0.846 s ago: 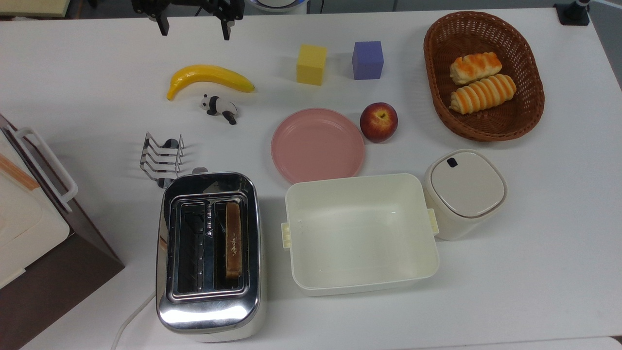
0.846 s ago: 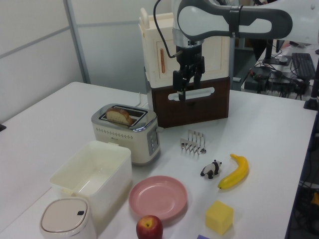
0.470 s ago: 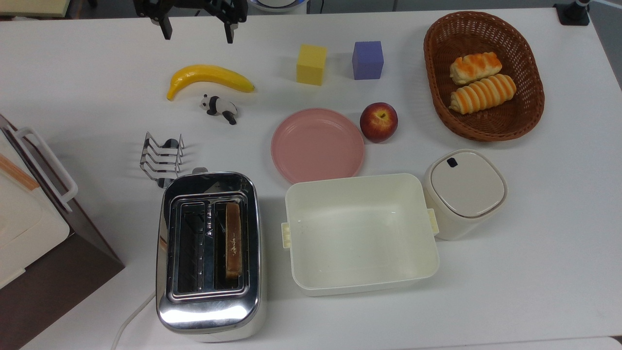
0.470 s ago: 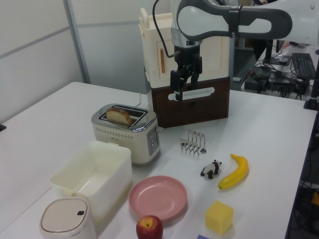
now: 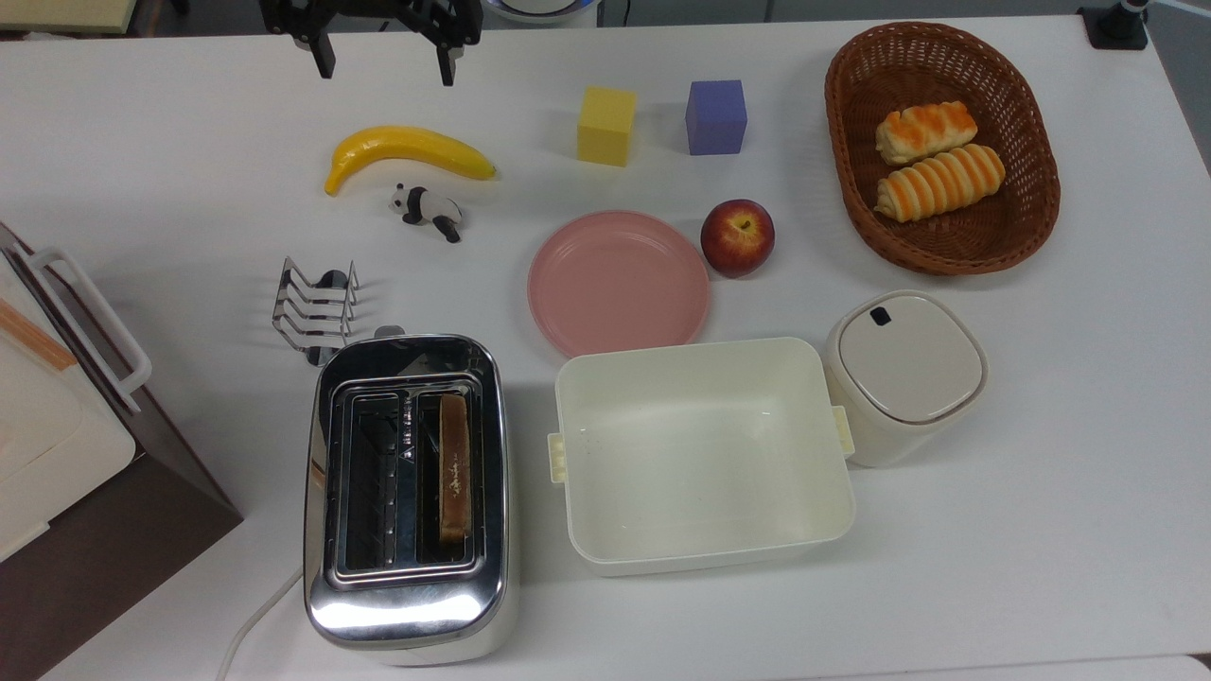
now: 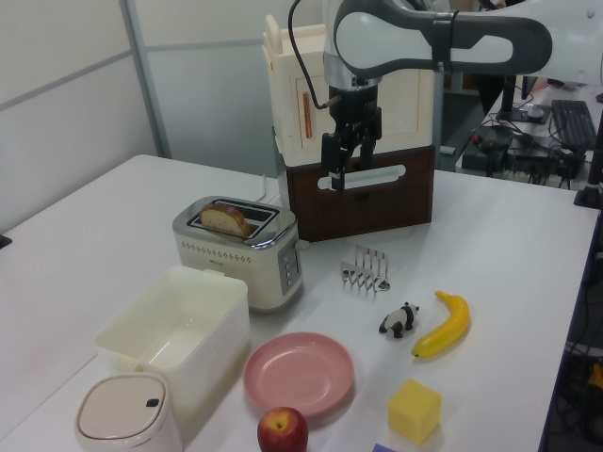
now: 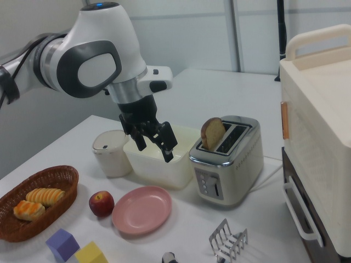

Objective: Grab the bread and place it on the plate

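The bread (image 5: 454, 466) stands edge-on in the right slot of the chrome toaster (image 5: 407, 605). Its rounded top pokes out of the slot in the left view (image 6: 224, 219) and the right view (image 7: 211, 133). The pink plate (image 5: 618, 282) lies bare on the white table, up and to the right of the toaster in the top view, and it also shows as a pink plate (image 6: 299, 372) in the left view. My gripper (image 5: 383, 66) hangs open and holds nothing, high above the table's far edge beyond the banana. The gripper (image 6: 336, 172) is well away from the bread.
A banana (image 5: 407, 151), a toy panda (image 5: 428, 208) and a wire toast rack (image 5: 317, 301) lie between the gripper and the toaster. A cream tub (image 5: 700, 454), a lidded container (image 5: 906, 374), an apple (image 5: 737, 236), two cubes and a basket (image 5: 1031, 208) of rolls fill the top view's right.
The open gripper has shifted slightly down the top view, toward the banana, and a little left in the left view. Nothing on the table has moved.
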Available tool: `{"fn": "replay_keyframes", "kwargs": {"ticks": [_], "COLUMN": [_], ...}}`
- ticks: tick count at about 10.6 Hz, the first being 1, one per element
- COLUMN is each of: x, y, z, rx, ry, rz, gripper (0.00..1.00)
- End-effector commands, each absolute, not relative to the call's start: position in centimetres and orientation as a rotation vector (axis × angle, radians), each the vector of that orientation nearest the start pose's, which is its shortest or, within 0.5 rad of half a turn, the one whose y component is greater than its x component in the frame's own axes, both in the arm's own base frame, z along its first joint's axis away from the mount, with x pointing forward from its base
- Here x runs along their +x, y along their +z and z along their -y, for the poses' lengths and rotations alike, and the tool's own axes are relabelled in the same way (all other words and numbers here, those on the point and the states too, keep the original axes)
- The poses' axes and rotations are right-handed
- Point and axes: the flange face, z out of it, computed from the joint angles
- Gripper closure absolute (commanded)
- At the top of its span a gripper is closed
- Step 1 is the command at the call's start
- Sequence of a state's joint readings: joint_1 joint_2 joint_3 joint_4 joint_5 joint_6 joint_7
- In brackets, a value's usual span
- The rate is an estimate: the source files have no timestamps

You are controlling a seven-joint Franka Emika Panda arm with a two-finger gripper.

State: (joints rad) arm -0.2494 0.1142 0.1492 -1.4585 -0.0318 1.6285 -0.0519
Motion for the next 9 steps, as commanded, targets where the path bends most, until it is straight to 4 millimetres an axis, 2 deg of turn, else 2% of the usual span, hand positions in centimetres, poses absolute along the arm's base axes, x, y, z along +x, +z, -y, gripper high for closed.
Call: {"fn": "replay_keyframes", "kwargs": {"ticks": [1, 4, 6, 9], "x": [58.9, 59.4, 60.8, 61.4], "y": [61.8, 61.0, 61.5, 61.0], "z": [6.6, 6.6, 6.2, 6.3], "rx": [-3.152, -3.216, -3.201, -3.196], "ry": [-0.116, -0.096, -0.267, -0.290], "rz": [-0.114, -0.081, -0.082, -0.080], "gripper": [0.00, 0.00, 0.00, 0.00]}}
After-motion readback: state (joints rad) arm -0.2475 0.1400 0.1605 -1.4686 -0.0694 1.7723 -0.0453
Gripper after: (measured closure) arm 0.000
